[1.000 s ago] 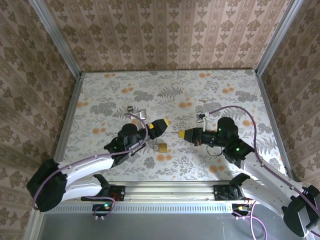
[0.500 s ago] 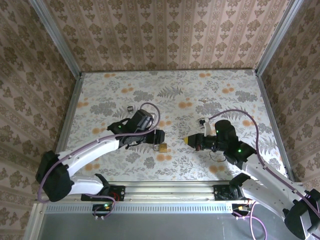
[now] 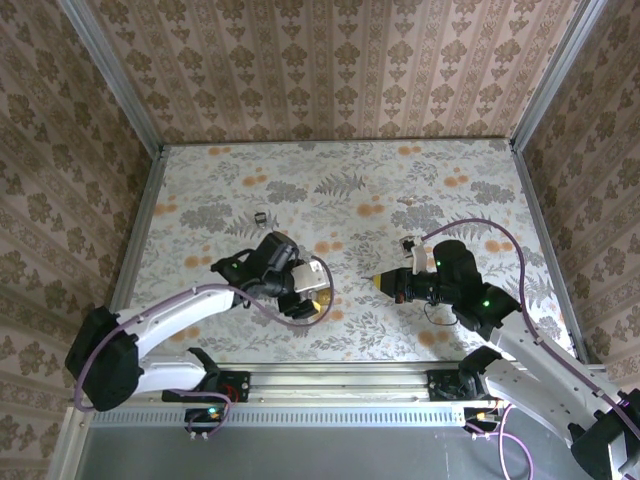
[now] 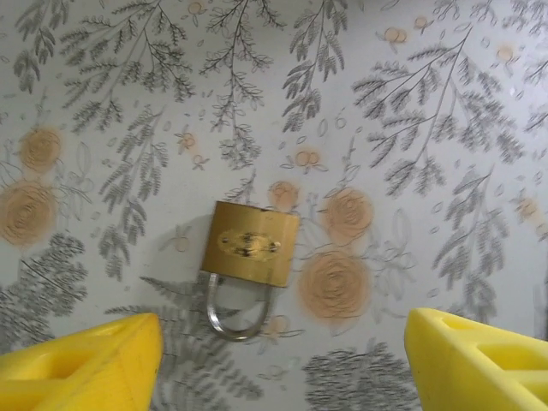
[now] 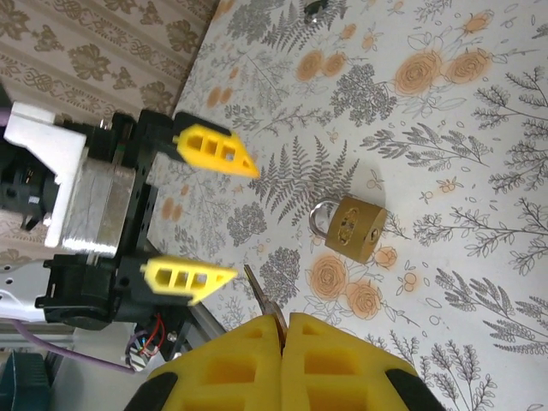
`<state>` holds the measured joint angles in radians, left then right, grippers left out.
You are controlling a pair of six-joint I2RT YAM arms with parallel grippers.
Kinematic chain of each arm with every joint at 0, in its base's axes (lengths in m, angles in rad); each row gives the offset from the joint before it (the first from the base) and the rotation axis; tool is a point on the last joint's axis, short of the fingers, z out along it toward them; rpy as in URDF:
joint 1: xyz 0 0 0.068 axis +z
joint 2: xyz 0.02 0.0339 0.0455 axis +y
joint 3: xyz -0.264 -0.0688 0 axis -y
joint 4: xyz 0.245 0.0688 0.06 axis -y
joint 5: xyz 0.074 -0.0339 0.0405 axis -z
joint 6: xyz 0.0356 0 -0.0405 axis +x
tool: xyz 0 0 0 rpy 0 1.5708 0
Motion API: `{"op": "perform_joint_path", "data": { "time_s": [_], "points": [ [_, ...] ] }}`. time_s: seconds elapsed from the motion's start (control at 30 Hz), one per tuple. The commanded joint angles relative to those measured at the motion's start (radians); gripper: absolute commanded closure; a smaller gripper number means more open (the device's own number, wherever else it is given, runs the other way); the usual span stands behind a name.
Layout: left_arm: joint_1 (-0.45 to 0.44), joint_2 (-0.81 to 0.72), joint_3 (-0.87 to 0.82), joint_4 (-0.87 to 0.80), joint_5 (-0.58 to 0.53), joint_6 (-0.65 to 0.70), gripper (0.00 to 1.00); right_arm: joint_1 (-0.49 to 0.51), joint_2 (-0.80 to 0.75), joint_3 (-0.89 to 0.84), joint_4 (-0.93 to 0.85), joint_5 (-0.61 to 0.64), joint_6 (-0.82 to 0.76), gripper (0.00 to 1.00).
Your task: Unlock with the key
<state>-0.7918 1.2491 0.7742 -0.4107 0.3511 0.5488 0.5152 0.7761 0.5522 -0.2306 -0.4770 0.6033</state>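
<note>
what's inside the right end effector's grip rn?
The key: a thin metal tip sticks out of the right end effector, which is shut on it. The rest of the key is covered by the yellow fingers.

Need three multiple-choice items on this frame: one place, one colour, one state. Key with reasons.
1. The padlock lies: A) against the far wall B) on the table below the left gripper C) at the right edge
2. Padlock body: A) black B) red C) brass-gold
3. The right gripper is: A) shut on the key B) open, empty C) shut on the padlock
1 B: left wrist view shows it flat between spread yellow fingers. 2 C: brass body, silver shackle. 3 A: blade sticks out of closed jaws.
</note>
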Motion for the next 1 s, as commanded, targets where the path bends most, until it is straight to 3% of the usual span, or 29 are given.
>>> {"op": "perform_joint_path", "data": {
  "time_s": [0.0, 0.17, 0.53, 0.97],
  "points": [
    [0.044, 0.063, 0.059, -0.04, 0.158, 0.298, 0.25, 0.006, 0.004, 0.041, -0.042, 0.017, -0.025, 1.0],
    [0.031, 0.169, 0.109, -0.06, 0.159, 0.359, 0.23, 0.006, 0.003, 0.044, -0.042, 0.017, -0.025, 1.0],
    [-0.029, 0.365, 0.158, 0.038, -0.028, 0.29, 0.24, 0.006, -0.011, 0.036, -0.053, 0.017, -0.03, 1.0],
    [-0.031, 0.478, 0.256, -0.042, -0.043, 0.28, 0.27, 0.006, -0.027, 0.015, -0.041, 0.012, -0.027, 1.0]
  ]
}}
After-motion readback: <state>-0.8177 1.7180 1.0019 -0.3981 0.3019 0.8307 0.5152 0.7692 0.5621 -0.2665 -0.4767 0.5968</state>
